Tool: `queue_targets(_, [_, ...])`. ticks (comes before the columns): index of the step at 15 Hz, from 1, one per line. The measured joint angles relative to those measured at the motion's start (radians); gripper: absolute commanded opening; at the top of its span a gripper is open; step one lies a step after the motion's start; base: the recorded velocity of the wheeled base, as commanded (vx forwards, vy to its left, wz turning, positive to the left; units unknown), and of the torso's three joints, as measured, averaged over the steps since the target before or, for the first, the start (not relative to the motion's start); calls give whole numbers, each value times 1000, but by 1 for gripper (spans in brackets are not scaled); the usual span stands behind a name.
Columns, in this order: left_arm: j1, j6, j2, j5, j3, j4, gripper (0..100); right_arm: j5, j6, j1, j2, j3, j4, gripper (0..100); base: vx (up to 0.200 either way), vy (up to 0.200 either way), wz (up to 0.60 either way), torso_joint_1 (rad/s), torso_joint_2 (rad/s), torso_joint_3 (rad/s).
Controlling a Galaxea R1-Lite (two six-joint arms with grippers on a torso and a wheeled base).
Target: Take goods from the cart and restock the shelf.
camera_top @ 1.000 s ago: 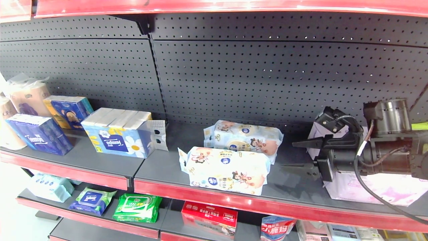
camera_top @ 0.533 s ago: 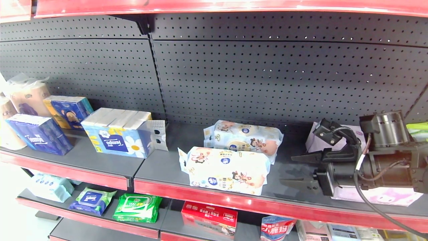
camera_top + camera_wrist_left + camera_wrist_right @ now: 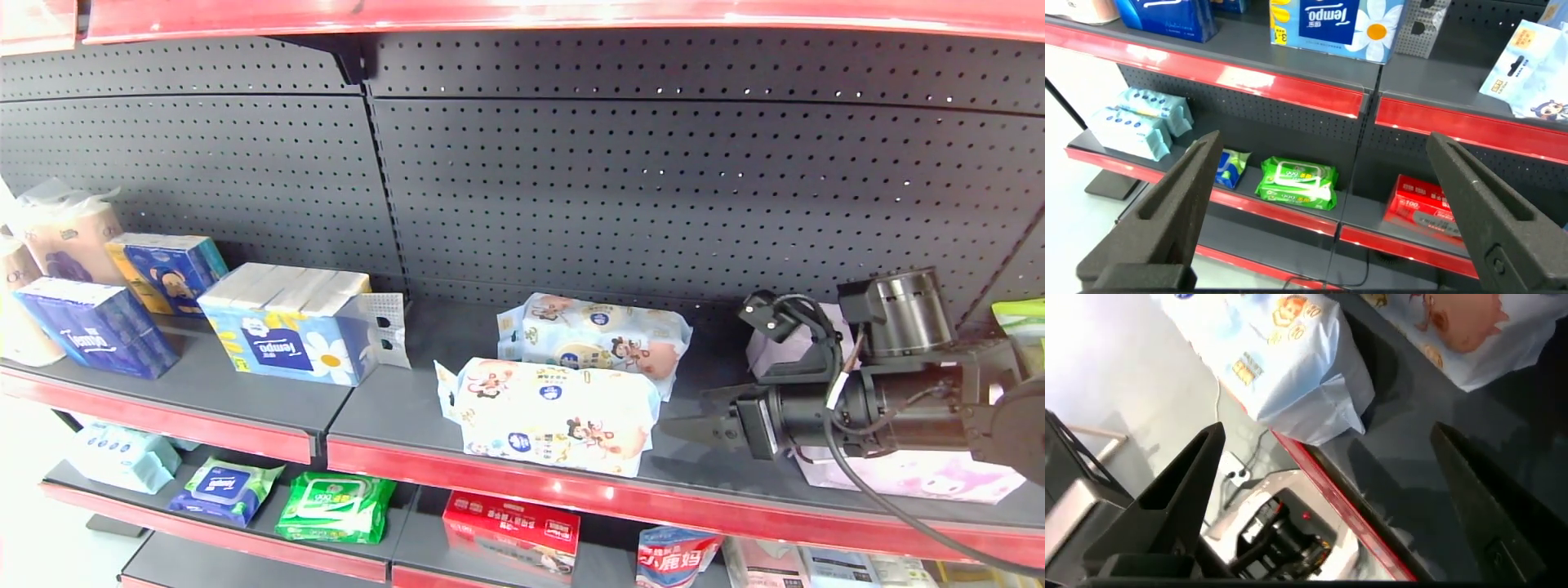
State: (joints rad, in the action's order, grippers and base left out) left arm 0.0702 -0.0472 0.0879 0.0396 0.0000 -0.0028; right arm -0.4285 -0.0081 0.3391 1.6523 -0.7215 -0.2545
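While the black shelf (image 3: 392,400) with its red front edge spans everything, a pink pack (image 3: 922,478) lies at its right end, partly behind the right gripper (image 3: 694,411). Left of centre stands a blue-and-white tissue multipack (image 3: 286,335). Mid-shelf lie the front cartoon pack (image 3: 555,416) and the rear cartoon pack (image 3: 600,335), the front one near the right gripper's tips. That gripper's jaws stand wide apart above the shelf board, holding nothing. The left gripper (image 3: 1323,212) faces the lower shelves, likewise spread wide and empty
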Motion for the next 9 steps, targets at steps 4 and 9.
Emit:
queue_targets(4, [0,0,0,0,0,0,100,45,42,40,4,-30,-21,100,0,0,0,0,0,0])
queue_targets(9, [0,0,0,0,0,0,100,47,-68,52,38,-9,-191,100,0,0,0,0,0,0])
